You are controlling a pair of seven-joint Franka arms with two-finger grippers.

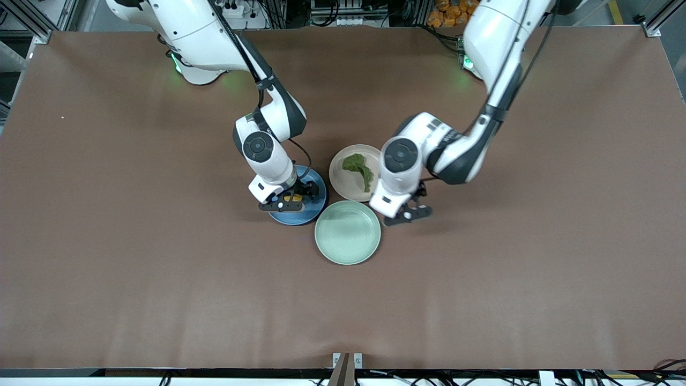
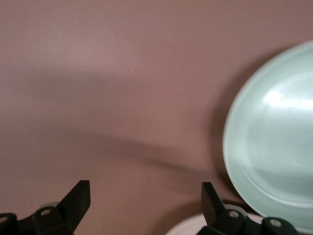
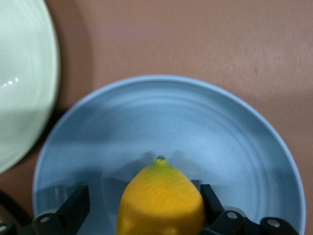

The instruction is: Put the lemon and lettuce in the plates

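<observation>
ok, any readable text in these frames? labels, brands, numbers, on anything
None readable in any view.
Blue plate, lemon on it, beige plate, lettuce, mint-green plate: no print or labels.
Right hand, over the blue plate, and left hand, over the table beside the beige plate: no legible markings.
Orange packets past the table's edge at the robots' end: too small to read.

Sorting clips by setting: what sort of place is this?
Probably a robotics lab: two arms bolted by a brown mat-covered table, aluminium framing around it, plastic plates as props.
</observation>
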